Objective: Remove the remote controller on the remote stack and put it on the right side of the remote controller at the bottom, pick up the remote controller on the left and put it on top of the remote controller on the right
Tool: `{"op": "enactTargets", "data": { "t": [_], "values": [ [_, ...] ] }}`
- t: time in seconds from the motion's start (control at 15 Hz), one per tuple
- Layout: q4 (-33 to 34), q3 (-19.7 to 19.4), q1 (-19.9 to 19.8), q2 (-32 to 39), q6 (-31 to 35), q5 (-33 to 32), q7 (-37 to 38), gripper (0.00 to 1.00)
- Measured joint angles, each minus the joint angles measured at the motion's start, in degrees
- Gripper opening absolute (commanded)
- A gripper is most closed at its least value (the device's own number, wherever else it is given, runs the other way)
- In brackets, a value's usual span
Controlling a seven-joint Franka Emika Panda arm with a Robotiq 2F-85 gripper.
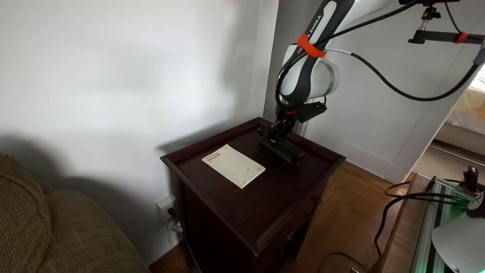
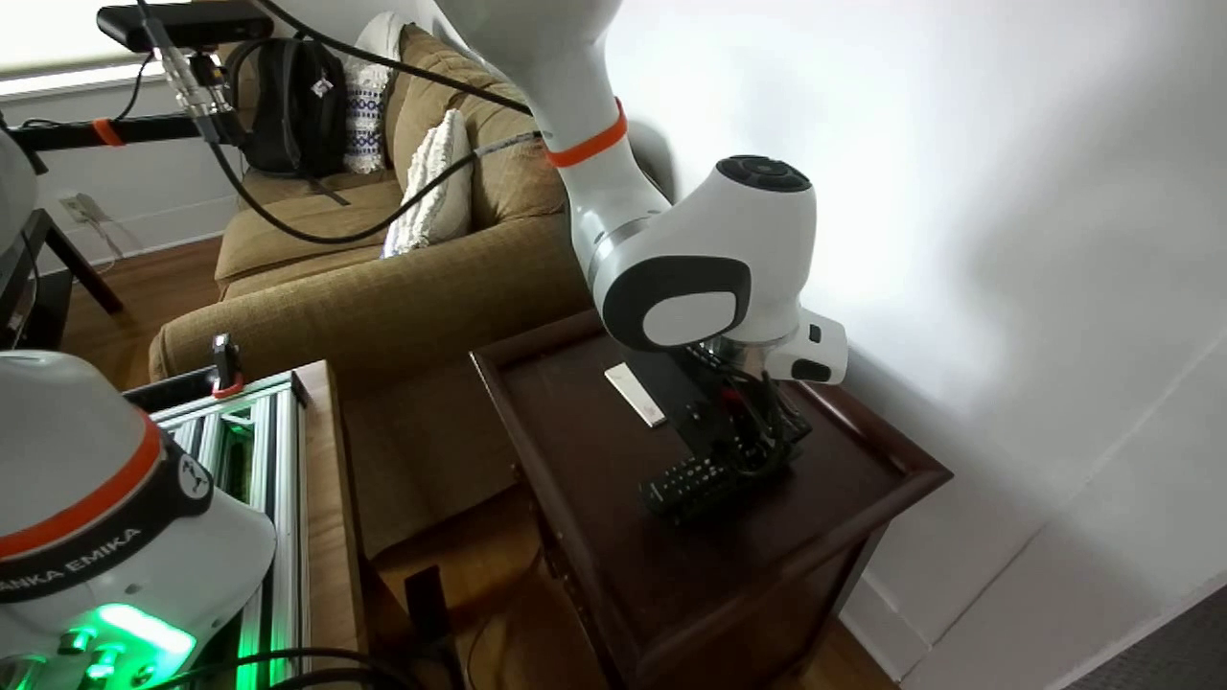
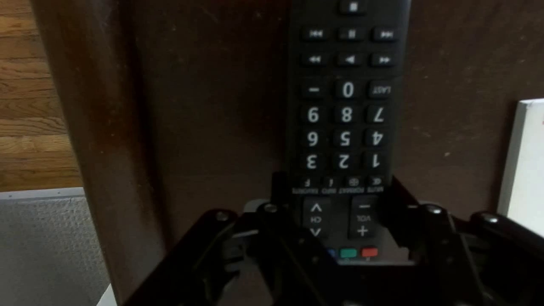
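A slim black remote controller (image 1: 291, 148) with rows of buttons lies over the dark wooden cabinet top; it also shows in an exterior view (image 2: 684, 484) and large in the wrist view (image 3: 345, 110). It looks thick in the exterior views, as if stacked, but a lower remote is too dark to tell apart. No remote shows beside it. My gripper (image 1: 278, 133) points down over it, also in an exterior view (image 2: 762, 458). In the wrist view my fingers (image 3: 335, 197) press against both long sides near the volume and channel buttons, with no gap visible.
A white paper booklet (image 1: 233, 165) lies flat on the cabinet top (image 1: 261, 204), beside the remote. The cabinet top has a raised rim (image 2: 872, 422). A white wall (image 1: 125, 94) stands close behind, and a brown sofa (image 2: 412, 287) stands beside the cabinet.
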Motion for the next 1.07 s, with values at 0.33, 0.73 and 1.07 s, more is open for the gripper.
{"op": "enactTargets", "data": {
  "t": [0.33,0.73,1.07],
  "values": [
    [0.5,0.45,-0.65,0.53,0.0,0.0,-0.72,0.3],
    [2.27,0.95,-0.78,1.77,0.0,0.0,-0.77,0.3],
    [3.04,1.21,-0.82,2.43,0.0,0.0,-0.86,0.3]
  ]
}}
